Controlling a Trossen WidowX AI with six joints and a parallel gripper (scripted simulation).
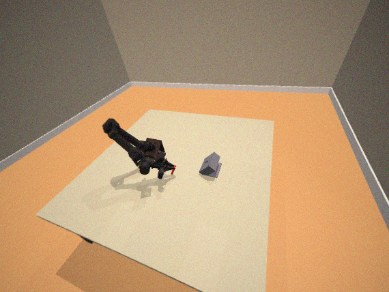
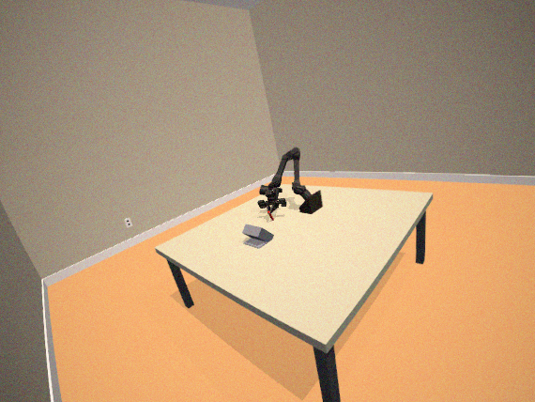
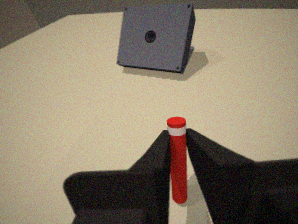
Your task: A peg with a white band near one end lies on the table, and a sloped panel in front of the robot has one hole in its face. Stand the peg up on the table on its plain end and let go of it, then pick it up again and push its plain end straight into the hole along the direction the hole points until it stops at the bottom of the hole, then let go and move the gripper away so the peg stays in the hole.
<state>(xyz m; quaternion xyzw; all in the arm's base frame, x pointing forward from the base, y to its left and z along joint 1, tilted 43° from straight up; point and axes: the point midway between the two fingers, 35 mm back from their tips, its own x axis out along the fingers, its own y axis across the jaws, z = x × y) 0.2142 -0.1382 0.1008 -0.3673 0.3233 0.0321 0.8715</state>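
My gripper (image 1: 173, 167) (image 2: 269, 213) (image 3: 176, 134) is shut on the red peg (image 1: 173, 171) (image 2: 271, 217) (image 3: 179, 170), gripping it near its white-banded end. The banded end is up and the plain end points down, close to the table. The peg leans a little from upright in the top and exterior views; whether its plain end touches the table cannot be told. The grey sloped panel (image 1: 209, 164) (image 2: 256, 232) (image 3: 167, 50) stands apart, in front of the gripper. Its hole (image 1: 206, 162) (image 3: 150, 36) faces the arm and is empty.
The pale table (image 1: 232, 211) (image 2: 319, 282) (image 3: 65, 100) carries the arm and the panel. The arm's dark base (image 1: 155, 144) (image 2: 312, 202) stands behind the gripper. The panel's low foot (image 1: 218, 170) (image 2: 253, 243) lies on its far side from the arm.
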